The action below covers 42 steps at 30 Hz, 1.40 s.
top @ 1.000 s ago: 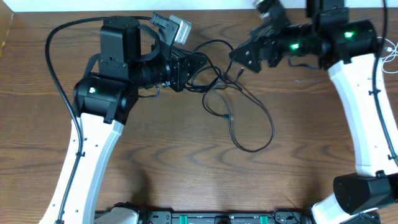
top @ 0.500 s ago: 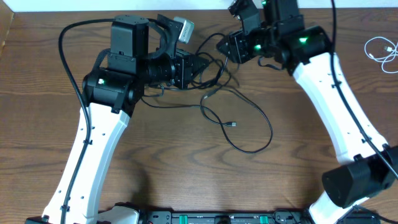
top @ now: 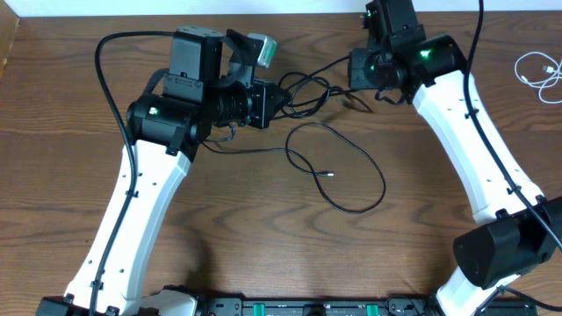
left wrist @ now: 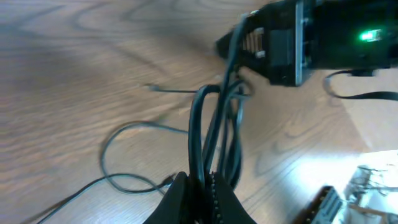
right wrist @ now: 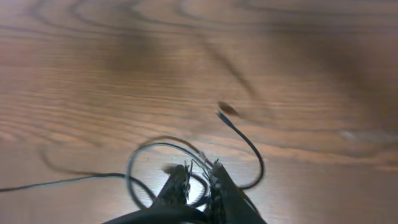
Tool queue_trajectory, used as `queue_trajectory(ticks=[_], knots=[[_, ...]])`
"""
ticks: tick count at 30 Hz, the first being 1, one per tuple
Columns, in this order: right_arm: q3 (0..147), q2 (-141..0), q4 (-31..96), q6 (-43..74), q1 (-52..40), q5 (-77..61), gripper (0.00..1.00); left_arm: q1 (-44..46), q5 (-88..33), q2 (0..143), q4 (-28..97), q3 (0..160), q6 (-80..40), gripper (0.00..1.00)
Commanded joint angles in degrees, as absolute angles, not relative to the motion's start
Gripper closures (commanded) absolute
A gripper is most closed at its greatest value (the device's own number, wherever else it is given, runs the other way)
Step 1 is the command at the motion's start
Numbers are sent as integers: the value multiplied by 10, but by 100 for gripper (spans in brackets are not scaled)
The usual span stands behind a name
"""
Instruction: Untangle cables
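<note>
Tabletop (top: pixel 219 228): brown wood grain, 2 arms reaching over its far half.
Black cables (top: pixel 303 88): knotted clump slung between the 2 claws near the far edge, part of it lifted off the wood.
Loose loop (top: pixel 384 183): 1 slack black run trailing from the clump toward mid-tabletop, lying flat and ending in a small plug end (top: pixel 329 174).
White cable (top: pixel 534 68): coiled well apart at the far right edge, not in the tangle.
Biggest risk: pulling the 2 claws apart with both clamped on the same clump, likely cinching the knot tighter instead of freeing a strand.
Next risk: several strands caught at once, so the whole clump drags along and the loose loop sweeps across the wood.
Smaller risk: thin cord slipping out of a narrow pinch under tension and springing back into the clump.
Smallest risk: plug end snagging inside a loop if drawn through.
Left claw (left wrist: pixel 199 180): closed tight on a bunch of black strands rising straight from the fingertips.
Right claw (right wrist: pixel 200 177): drawn nearly together, thin black strands pinched at the tips; blurred, so a judgement.
</note>
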<state>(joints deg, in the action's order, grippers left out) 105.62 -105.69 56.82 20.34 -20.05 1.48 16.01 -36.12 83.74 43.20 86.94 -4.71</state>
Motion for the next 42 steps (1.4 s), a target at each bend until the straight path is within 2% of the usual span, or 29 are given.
queue_trajectory(ticks=[1, 4, 11, 22, 27, 30, 37, 42], knots=[[1053, -1060, 586, 242, -144, 198, 95, 148, -263, 822, 461, 884, -50, 92], [1053, -1060, 594, 245, -128, 196, 99, 148, -211, 822, 485, 884, -50, 92], [1053, -1061, 602, 215, -86, 90, 99, 148, -179, 822, 501, 884, -50, 92], [1053, -1061, 628, 185, -83, 68, 99, 148, -87, 824, 509, 884, -65, 92], [1053, -1061, 618, -38, -86, -247, 99, 148, -130, 834, 509, 883, -65, 92], [1053, -1061, 621, -122, -90, -373, 99, 148, -164, 852, 509, 883, -65, 92], [1053, -1060, 604, -140, -86, -514, 99, 148, -284, 904, 493, 883, -39, 91], [1053, -1060, 605, -140, -64, -607, 99, 148, -347, 915, 453, 883, -30, 83]])
